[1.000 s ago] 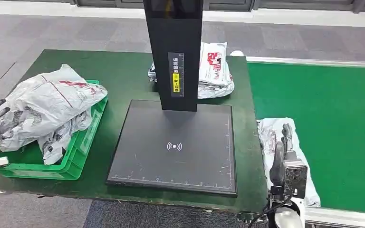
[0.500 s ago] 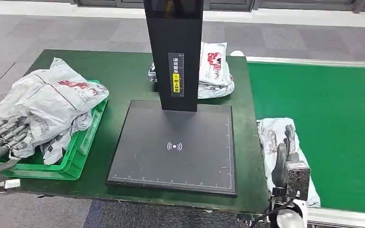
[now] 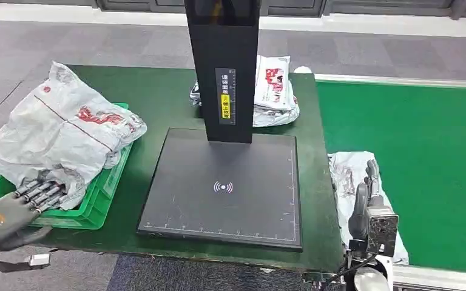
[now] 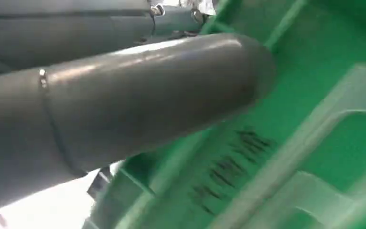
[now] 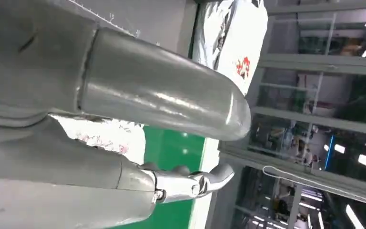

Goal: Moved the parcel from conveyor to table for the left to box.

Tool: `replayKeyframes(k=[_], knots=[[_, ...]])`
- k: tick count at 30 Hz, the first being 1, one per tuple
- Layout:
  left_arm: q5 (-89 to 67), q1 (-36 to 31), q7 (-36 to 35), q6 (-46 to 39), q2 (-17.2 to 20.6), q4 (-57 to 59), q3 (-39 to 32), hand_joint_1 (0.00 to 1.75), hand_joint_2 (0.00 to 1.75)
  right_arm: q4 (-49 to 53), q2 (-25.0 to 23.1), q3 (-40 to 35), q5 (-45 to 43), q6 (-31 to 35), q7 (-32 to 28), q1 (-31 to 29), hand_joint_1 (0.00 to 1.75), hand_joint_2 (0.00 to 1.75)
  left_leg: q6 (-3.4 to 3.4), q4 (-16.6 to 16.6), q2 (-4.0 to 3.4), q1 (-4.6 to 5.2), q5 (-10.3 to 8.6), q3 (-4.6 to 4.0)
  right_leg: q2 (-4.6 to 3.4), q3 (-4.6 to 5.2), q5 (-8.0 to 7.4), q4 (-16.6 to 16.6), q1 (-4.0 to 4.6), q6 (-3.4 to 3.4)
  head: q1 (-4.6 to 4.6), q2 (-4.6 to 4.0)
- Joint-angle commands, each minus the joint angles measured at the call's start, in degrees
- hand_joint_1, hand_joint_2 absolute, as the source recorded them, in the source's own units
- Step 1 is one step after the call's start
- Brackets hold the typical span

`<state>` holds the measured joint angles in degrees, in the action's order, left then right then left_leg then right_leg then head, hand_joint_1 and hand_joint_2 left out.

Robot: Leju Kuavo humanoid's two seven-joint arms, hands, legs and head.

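Now we judge the pick step | right hand (image 3: 369, 189) hovers open over parcel (image 3: 347, 176) on conveyor (image 3: 425, 151) beside counter (image 3: 158, 97); no grip yet | parcel's long axis runs along counter edge, away from us | left hand (image 3: 18, 203) touches bag (image 3: 60, 130) in bin (image 3: 106, 188), fingers stretched out | next: secure grip, carry to counter

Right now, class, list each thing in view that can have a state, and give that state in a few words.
Left hand: fingers on the crate parcel's lower edge.
Crate parcel: crumpled, heaped in the green crate.
Right hand: over the conveyor parcel; open, no grip yet.
Conveyor parcel: flat at the conveyor's edge.
Far parcels: stacked behind the scanner post.
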<state>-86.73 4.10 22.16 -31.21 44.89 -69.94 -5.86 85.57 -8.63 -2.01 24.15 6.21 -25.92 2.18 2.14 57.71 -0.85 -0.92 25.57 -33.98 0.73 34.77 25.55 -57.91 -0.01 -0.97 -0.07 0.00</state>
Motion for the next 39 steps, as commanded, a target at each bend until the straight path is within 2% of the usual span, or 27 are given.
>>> replayKeyframes(k=[1, 2, 5, 7, 8, 10, 11, 12, 13, 17, 24, 31, 39], knots=[[2.44, 0.37, 6.85, -2.53, -16.98, -1.13, -9.41, 0.00, 0.00, -1.25, 0.70, 2.72, -0.91, -0.05, -0.28, -0.61, 0.00, 0.00, -0.22, -0.48, 0.17, 0.15, -0.10, 0.41, -0.01, -0.41, -0.06, 0.44, -0.16, 0.17, -0.02, 0.00], [5.64, -0.41, 8.83, -2.74, -19.58, -1.62, -10.45, 0.00, 0.00, -1.36, 0.72, 2.48, -0.98, -0.03, -0.26, -0.88, 0.00, 0.00, -0.20, -0.44, 0.14, 0.19, -0.10, 0.38, 0.02, -0.39, -0.05, 0.38, -0.20, 0.15, 0.00, 0.00], [5.85, -1.58, 10.04, -2.83, -21.14, -0.94, -11.06, 0.00, 0.00, -1.31, 0.85, 2.24, -1.24, 0.10, -0.09, -1.00, 0.00, 0.00, -0.16, -0.27, 0.15, 0.26, -0.05, 0.27, 0.05, -0.28, 0.00, 0.20, -0.27, 0.13, -0.04, 0.00], [13.17, -3.26, 14.71, -2.39, -23.49, -0.25, -12.46, 0.00, 0.00, -0.82, 0.97, 2.14, -1.73, 0.45, 0.13, -0.58, 0.00, 0.00, -0.24, -0.32, 0.24, 0.27, -0.04, 0.33, 0.10, -0.41, -0.01, 0.35, -0.28, 0.19, 0.02, 0.00], [14.29, -4.17, 15.36, -2.35, -24.40, 0.52, -12.69, 0.00, 0.00, -0.51, 1.07, 2.08, -1.82, 0.55, 0.16, -0.21, 0.00, 0.00, -0.18, -0.18, 0.15, 0.24, -0.01, 0.20, 0.06, -0.24, 0.02, 0.16, -0.25, 0.13, 0.00, 0.00], [19.09, -5.36, 17.52, -2.02, -26.24, 1.78, -12.80, 0.00, 0.00, -0.32, 1.17, 1.92, -2.08, 0.69, 0.17, 0.31, 0.00, 0.00, -0.33, -0.42, 0.31, 0.22, -0.03, 0.44, 0.10, -0.57, -0.02, 0.49, -0.23, 0.22, 0.00, 0.00], [22.30, -5.43, 17.84, -2.05, -26.86, 2.02, -12.31, 0.00, 0.00, -0.38, 1.15, 1.74, -2.24, 0.74, 0.16, 0.23, 0.00, 0.00, -0.23, -0.24, 0.35, 0.32, -0.02, 0.26, 0.23, -0.34, 0.05, 0.21, -0.34, 0.16, -0.04, 0.00], [27.16, -5.50, 17.84, -1.98, -27.32, 1.91, -11.37, 0.00, 0.00, -0.34, 0.99, 1.61, -2.47, 0.83, 0.27, -0.05, 0.00, 0.00, -0.32, -0.43, 0.48, 0.29, -0.06, 0.44, 0.28, -0.59, 0.01, 0.46, -0.31, 0.21, 0.00, 0.00], [28.72, -5.60, 17.84, -1.89, -27.43, 2.01, -10.84, 0.00, 0.00, -0.19, 0.92, 1.56, -2.55, 0.89, 0.37, -0.20, 0.00, 0.00, -0.22, -0.13, 0.28, 0.29, 0.02, 0.17, 0.18, -0.25, 0.08, 0.14, -0.31, 0.21, 0.00, 0.00], [28.71, -5.84, 17.84, -1.84, -27.63, 2.20, -10.75, 0.00, 0.00, -0.11, 0.84, 1.54, -2.60, 0.88, 0.50, -0.31, 0.00, 0.00, -0.21, -0.09, 0.22, 0.30, 0.05, 0.14, 0.10, -0.18, 0.08, 0.09, -0.32, 0.20, -0.02, 0.00], [43.04, -5.97, 17.84, 0.72, -29.71, -0.01, -10.19, 0.00, 0.00, 0.34, 1.91, 0.63, -3.15, 1.16, 1.30, 0.26, 0.00, 0.00, -0.22, -0.08, 0.28, 0.26, 0.06, 0.14, 0.14, -0.18, 0.09, 0.11, -0.28, 0.20, -0.02, 0.00], [41.96, -4.86, 17.84, 4.45, -33.24, -2.02, -8.07, 0.00, 0.00, 0.25, 2.67, -0.06, -4.25, 1.87, 1.69, 0.25, 0.00, 0.00, -0.24, -0.08, 0.25, 0.29, 0.06, 0.15, 0.12, -0.19, 0.09, 0.10, -0.31, 0.22, -0.02, 0.00], [45.67, -4.89, 17.84, 6.02, -33.54, -3.35, -7.28, 0.00, 0.00, 0.59, 2.86, 0.12, -4.49, 2.06, 1.81, 0.38, 0.00, 0.00, -0.24, -0.11, 0.28, 0.28, 0.07, 0.19, 0.12, -0.24, 0.10, 0.13, -0.30, 0.22, -0.02, 0.00]])
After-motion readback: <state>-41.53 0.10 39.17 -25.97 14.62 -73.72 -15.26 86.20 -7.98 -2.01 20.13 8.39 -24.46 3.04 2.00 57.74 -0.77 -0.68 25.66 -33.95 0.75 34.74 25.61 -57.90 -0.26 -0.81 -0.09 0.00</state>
